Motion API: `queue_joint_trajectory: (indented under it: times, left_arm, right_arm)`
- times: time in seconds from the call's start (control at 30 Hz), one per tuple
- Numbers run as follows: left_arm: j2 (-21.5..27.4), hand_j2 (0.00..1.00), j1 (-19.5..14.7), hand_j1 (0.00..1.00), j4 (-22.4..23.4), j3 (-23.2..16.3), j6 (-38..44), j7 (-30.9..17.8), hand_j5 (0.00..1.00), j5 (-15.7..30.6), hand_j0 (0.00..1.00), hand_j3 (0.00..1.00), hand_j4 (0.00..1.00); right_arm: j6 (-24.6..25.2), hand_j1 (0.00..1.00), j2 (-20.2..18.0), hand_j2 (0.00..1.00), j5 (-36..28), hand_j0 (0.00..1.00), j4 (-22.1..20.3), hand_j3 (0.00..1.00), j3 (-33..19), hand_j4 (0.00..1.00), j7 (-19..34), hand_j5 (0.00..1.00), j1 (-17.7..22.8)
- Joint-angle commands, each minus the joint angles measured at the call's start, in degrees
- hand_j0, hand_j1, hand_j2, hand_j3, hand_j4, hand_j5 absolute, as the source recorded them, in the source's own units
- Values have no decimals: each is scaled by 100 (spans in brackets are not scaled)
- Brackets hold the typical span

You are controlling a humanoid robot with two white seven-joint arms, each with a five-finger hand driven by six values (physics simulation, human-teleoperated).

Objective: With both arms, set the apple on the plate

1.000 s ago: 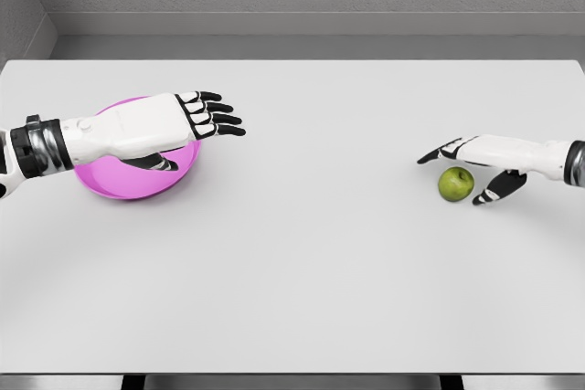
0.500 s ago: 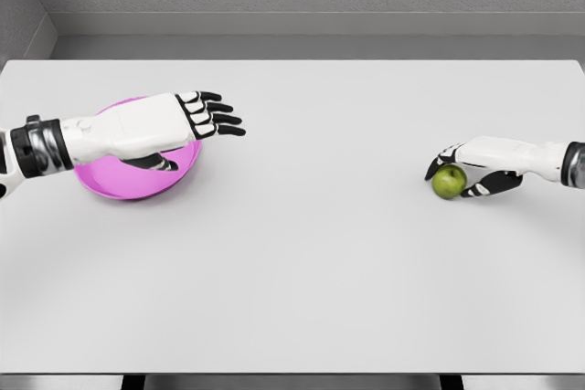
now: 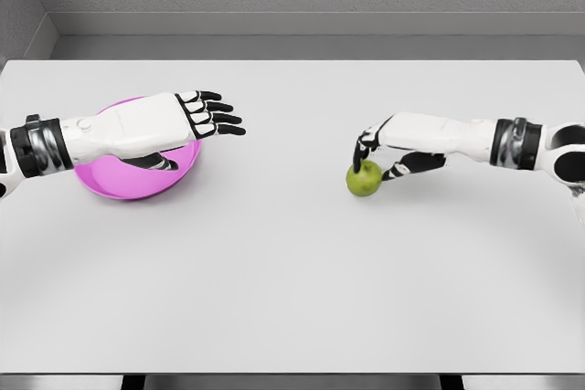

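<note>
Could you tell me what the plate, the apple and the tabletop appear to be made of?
This is a simulator render, so judging by look only. The plate looks like smooth plastic: uniform bright magenta, slightly glossy rim. The apple, held by the right hand, reads as real fruit: green, mottled skin with a soft sheen. The table looks like matte white laminate or painted board: flat, with no grain or reflections.

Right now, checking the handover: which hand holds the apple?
The right hand, fingers curled on the green apple; the left hand hovers open over the pink plate.
</note>
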Motion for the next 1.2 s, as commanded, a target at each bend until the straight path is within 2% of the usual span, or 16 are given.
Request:
queue_joint_trajectory:
  times: [0.0,0.07,0.1,0.17,0.2,0.27,0.4,0.43,0.5,0.6,0.7,0.83,1.0,1.07,1.17]
  left_arm:
    - [4,100,0,100,0,6,2,3,100,36,100,100,100]
    - [4,100,0,100,0,6,2,3,100,36,100,100,100]
    - [4,100,0,100,0,6,2,3,100,36,100,100,100]
    - [4,100,0,100,0,6,2,3,100,36,100,100,100]
    - [4,100,0,100,0,6,2,3,100,36,100,100,100]
    - [4,100,0,100,0,6,2,3,100,36,100,100,100]
    - [-5,100,0,100,0,6,2,-5,100,36,100,100,100]
    - [-14,100,0,100,-9,-11,2,-111,100,36,100,100,100]
    - [-268,100,-70,100,-17,-116,2,-682,100,27,100,100,100]
    - [-637,100,-220,100,-9,-459,2,-1235,100,27,100,100,100]
    - [-1191,100,-545,100,0,-952,2,-1376,100,18,100,100,100]
    - [-1560,100,-545,100,0,-952,2,-1377,100,80,100,100,100]
    - [-1648,100,-545,100,26,-961,2,-1368,100,273,100,100,100]
    - [-1780,100,-545,100,483,-961,2,-1368,100,264,100,100,100]
    - [-1798,100,-536,100,545,-1066,2,-1368,100,194,100,100,100]
  right_arm:
    - [18,47,349,47,-56,47,-168,47,9,47,-4,47,-18]
    - [18,51,472,51,-56,51,-168,51,9,51,-4,51,-62]
    - [18,55,507,55,-56,55,-168,55,9,55,-4,55,-53]
    - [18,85,489,85,-29,85,-116,85,-96,85,-4,85,-79]
    - [18,100,428,100,-12,100,-107,100,-350,100,-4,100,-71]
    - [18,100,94,100,-12,100,16,100,-764,100,-4,100,17]
    - [18,100,-126,100,-21,100,526,100,-1432,100,-4,100,272]
    - [18,100,-170,100,-29,100,710,100,-1643,100,-4,100,298]
    - [18,100,-205,100,-38,100,807,100,-1933,100,-4,100,422]
    - [18,100,-284,100,-47,100,772,100,-1969,100,-4,100,422]
    - [18,100,-284,100,-47,100,772,100,-1978,100,-4,100,404]
    - [18,100,-293,100,-47,100,675,100,-1978,100,-4,100,369]
    - [18,100,-372,100,-47,100,377,100,-1977,100,-4,100,404]
    - [18,100,-372,100,-47,100,377,100,-1969,100,-4,100,378]
    - [18,100,-372,100,-47,100,377,100,-1960,100,-4,100,404]
